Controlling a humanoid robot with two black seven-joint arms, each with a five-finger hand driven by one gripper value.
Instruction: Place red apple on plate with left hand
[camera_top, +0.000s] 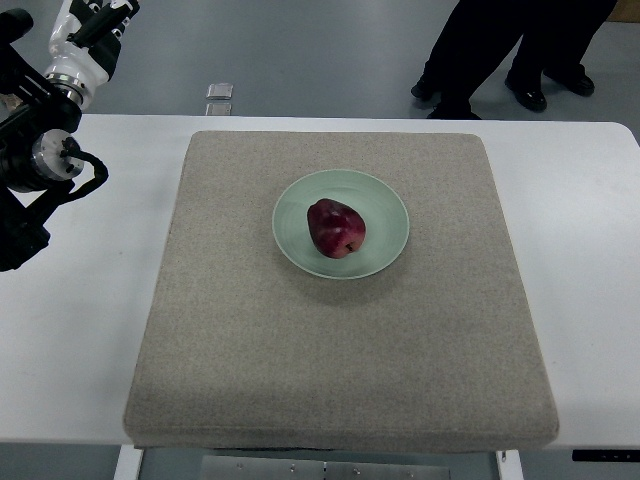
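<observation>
Finishing looks like the only step left, judging from the top view: the red apple (336, 228) lies on the pale green plate (388, 200), a little left of its middle, on the grey mat (340, 350) covering the white table (60, 330); the left arm (40, 160) shows at the upper left edge, well apart from the plate; its hand cannot be made out, so released or clenched I cannot tell; doing this well means keeping the arm clear of the mat; a person's legs (500, 50) stand beyond the table's far edge.
</observation>
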